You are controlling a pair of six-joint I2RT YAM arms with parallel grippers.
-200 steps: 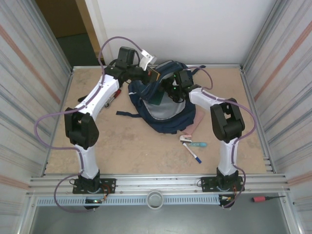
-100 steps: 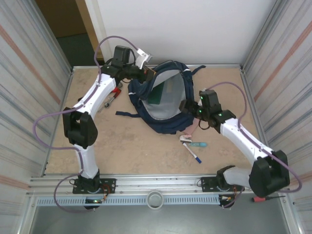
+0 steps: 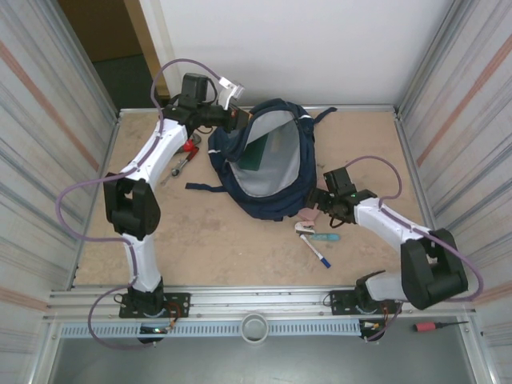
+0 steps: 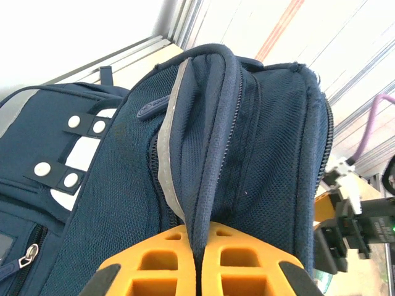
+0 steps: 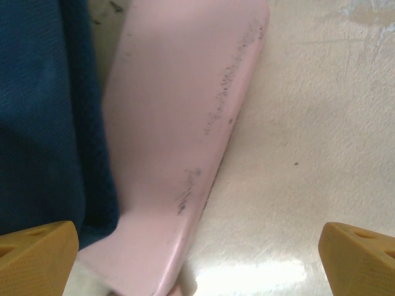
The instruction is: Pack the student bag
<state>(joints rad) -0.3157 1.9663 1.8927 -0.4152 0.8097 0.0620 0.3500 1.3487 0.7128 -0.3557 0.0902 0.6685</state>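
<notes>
The student bag [image 3: 272,188], navy with a pale lining, lies open in the middle of the table; a dark green book [image 3: 258,156] sits inside. My left gripper [image 3: 242,120] is at the bag's back left rim. In the left wrist view its orange fingers [image 4: 166,259] are shut on a fold of the navy bag [image 4: 259,160] edge. My right gripper [image 3: 316,203] hovers low at the bag's front right. There it stands open [image 5: 197,259] over a flat pink case [image 5: 179,123], with the bag's fabric [image 5: 37,111] beside it.
A blue marker [image 3: 323,237] and a white pen [image 3: 318,254] lie near the pink case [image 3: 307,214]. Red-handled tools [image 3: 187,152] lie left of the bag. Metal walls close in both sides, and a rail runs along the near edge.
My right arm has pulled out of the bag's mouth and swung down to the table at its front right, jaws spreading wider. The left gripper keeps its hold and has shifted slightly back.
</notes>
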